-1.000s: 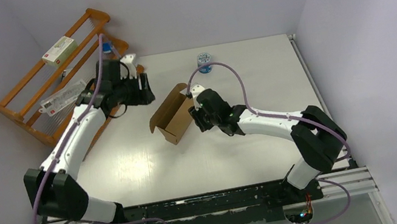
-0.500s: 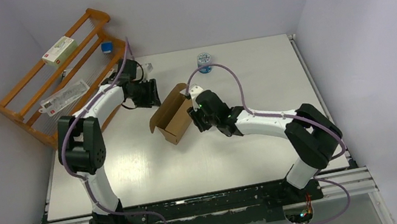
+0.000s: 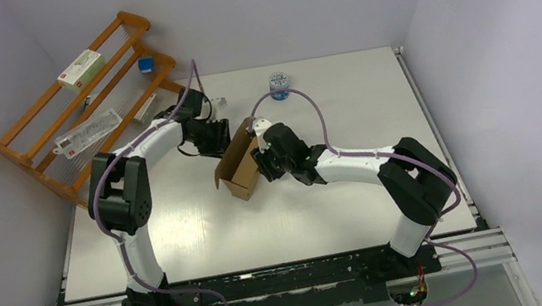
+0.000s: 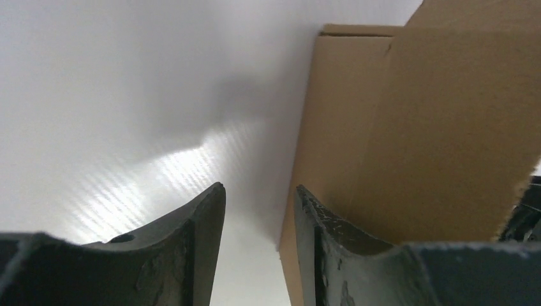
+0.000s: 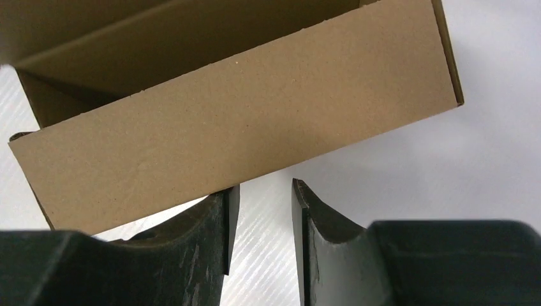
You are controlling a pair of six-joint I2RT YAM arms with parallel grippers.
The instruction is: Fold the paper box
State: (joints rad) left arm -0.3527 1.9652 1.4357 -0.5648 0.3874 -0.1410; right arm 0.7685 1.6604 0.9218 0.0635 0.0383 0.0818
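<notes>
Only top cam: whole paper box (image 3: 237, 167).

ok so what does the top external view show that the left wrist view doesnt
Only the top external view: both arms whole, the wooden rack with a white carton on it, a blue-capped container, and the right jaws beside the paper box. Only the left wrist view: the left jaws close up, slightly apart with nothing between them, the box wall close on one side. Both: the box and the white table.
</notes>
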